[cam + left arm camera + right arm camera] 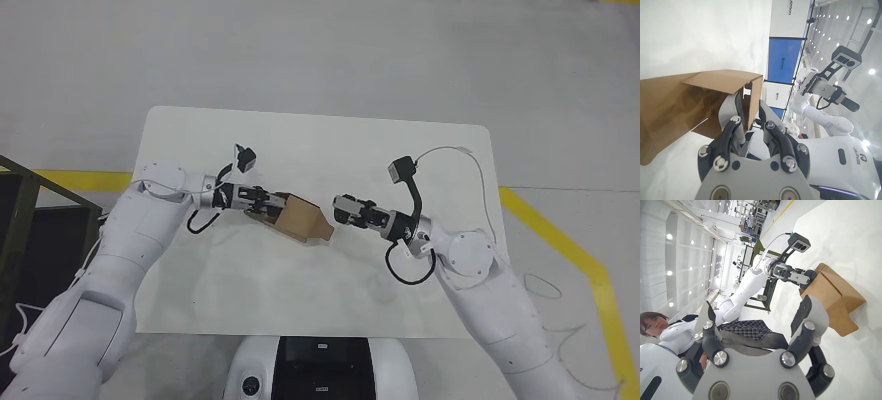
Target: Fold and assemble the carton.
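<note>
The carton (300,217) is seen near the middle of the white tabletop (400,150), partly erected. It is judged light, thin and easily creased, best taken by a wall edge. One wall is between the part-open fingers of the left end effector (750,108). The right end effector (756,315) is spread wide and empty, just beside a flap.

The top view looks down on the table (300,150); the wrist views face each other closely across the carton (303,218).

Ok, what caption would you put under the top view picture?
Left gripper at one end of the carton, open right gripper close by the other end, on a white table.
</note>
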Motion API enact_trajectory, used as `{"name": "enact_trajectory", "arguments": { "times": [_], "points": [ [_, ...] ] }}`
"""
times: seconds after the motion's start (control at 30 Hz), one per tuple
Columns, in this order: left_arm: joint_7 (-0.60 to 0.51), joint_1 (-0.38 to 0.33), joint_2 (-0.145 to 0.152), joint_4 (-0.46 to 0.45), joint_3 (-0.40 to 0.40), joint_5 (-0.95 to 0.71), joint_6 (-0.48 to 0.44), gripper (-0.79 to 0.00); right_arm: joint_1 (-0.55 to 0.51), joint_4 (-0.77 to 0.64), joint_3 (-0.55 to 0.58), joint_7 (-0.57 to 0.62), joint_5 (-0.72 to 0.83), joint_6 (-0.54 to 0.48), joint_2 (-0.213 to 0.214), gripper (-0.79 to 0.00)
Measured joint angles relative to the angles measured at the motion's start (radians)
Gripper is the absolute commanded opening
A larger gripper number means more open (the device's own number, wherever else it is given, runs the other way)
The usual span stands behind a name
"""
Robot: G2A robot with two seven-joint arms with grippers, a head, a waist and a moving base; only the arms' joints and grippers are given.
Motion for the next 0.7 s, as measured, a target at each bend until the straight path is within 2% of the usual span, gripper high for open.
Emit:
{"name": "enact_trajectory", "arguments": {
  "times": [0.27,0.43,0.7],
  "points": [
    [-0.017,-0.012,-0.011,0.011,0.020,-0.013,-0.001,-0.610,0.011,0.005,-0.011,-0.004,-0.001,0.001,-0.002,-0.018],
    [-0.023,-0.031,-0.024,0.036,0.039,-0.024,-0.008,-0.683,0.011,0.010,-0.007,-0.008,0.000,0.000,-0.001,-0.025],
    [-0.039,-0.062,-0.046,0.092,0.068,-0.044,-0.015,-0.690,0.005,0.010,-0.003,-0.010,0.000,0.002,0.001,-0.028]
  ]
}}
